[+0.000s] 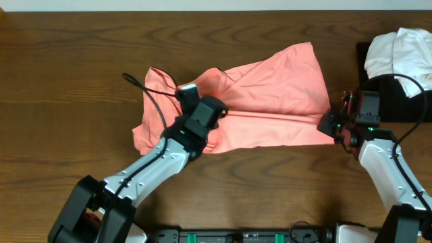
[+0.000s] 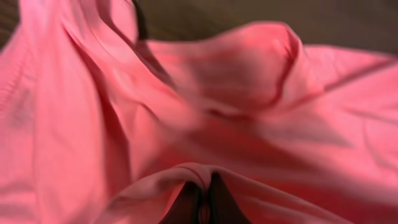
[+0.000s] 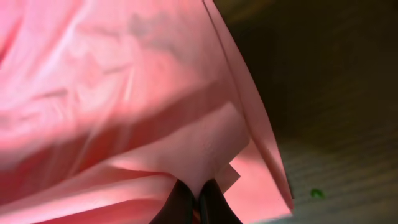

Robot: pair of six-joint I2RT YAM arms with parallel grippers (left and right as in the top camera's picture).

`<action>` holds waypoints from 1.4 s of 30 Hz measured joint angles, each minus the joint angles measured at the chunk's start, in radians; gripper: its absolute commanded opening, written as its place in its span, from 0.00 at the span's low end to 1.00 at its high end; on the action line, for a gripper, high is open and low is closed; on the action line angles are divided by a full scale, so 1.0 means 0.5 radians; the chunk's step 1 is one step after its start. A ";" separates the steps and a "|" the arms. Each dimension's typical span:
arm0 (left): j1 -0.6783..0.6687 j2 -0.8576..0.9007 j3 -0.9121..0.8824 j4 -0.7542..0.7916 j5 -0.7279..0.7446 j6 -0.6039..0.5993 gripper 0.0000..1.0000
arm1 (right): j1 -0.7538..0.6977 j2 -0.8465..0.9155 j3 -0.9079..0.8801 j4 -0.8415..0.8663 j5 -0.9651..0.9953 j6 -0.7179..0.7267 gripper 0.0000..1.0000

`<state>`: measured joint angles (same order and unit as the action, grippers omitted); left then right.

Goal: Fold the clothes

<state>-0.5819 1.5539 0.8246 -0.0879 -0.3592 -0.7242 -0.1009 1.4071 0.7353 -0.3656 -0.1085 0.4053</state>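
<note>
Pink garment (image 1: pixel 270 101) rumpled, spread across table centre.

Dark brown wooden table (image 1: pixel 67 81), grain running lengthwise, soft even light; pale strip (image 1: pixel 202 4) along far edge.

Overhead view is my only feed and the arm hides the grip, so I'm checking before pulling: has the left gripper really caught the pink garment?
Observer: Yes. In the left wrist view the left gripper has its jaws closed on a fold of the pink garment.
Operator: And the right one?
Observer: The right gripper pinches the garment's edge near a corner, by its wrist view.
Operator: Anything beside that corner?
Observer: Dark table, with a tiny green speck on it.
</note>
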 measured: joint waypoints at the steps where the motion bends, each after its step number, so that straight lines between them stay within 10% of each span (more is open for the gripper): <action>1: 0.017 0.002 0.000 0.009 0.001 0.000 0.06 | 0.000 0.009 0.000 0.016 -0.008 0.000 0.01; 27: 0.063 0.188 0.000 0.064 0.033 0.092 0.06 | 0.001 0.285 0.000 0.245 -0.014 -0.010 0.08; 33: 0.079 0.188 0.000 0.050 0.014 0.112 0.71 | -0.003 0.285 0.000 0.401 0.046 -0.077 0.44; 42: 0.089 0.162 0.000 0.014 0.001 0.211 0.89 | -0.003 0.285 0.063 0.376 0.009 -0.153 0.44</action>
<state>-0.5377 1.6348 0.8246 -0.0807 -0.3588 -0.6189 -0.1024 1.5494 0.7670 -0.1776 -0.1040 0.3290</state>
